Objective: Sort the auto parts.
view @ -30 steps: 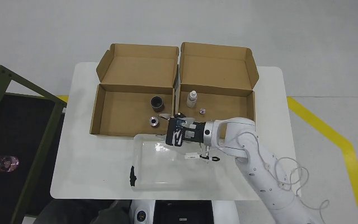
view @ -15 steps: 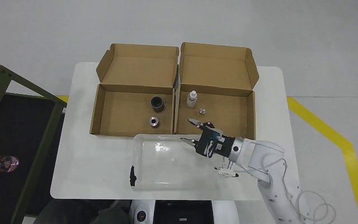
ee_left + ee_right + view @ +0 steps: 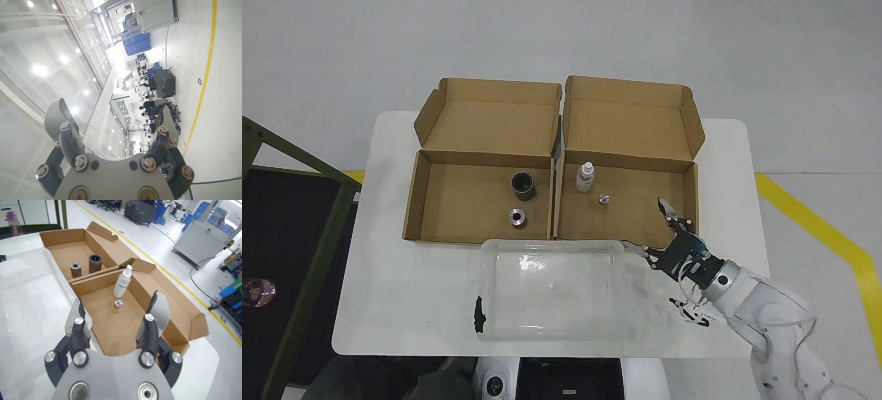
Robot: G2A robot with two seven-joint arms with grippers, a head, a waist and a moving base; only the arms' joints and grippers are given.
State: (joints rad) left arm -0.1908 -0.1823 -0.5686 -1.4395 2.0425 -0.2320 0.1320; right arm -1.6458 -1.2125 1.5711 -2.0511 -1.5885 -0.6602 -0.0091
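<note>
white surface (image 3: 392, 290) holds two brown cardboard boxes (image 3: 462, 200) at twelve o'clock. right fingers (image 3: 159, 308), at four o'clock, gape wide, empty; left fingers (image 3: 54, 111) too.

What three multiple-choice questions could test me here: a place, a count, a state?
1. Where is the white bottle?
A. in a cardboard box
B. in the clear tub
C. on the bare table

2. How many dark metal cylinders are in the other box?
A. one
B. two
C. four

3. The right gripper has its fingers:
A. open, empty
B. shut on the bottle
C. shut on a cylinder

Answers: 1A, it stands on the box floor; 2B, two stand there; 3A, a wide gap with nothing between.
</note>
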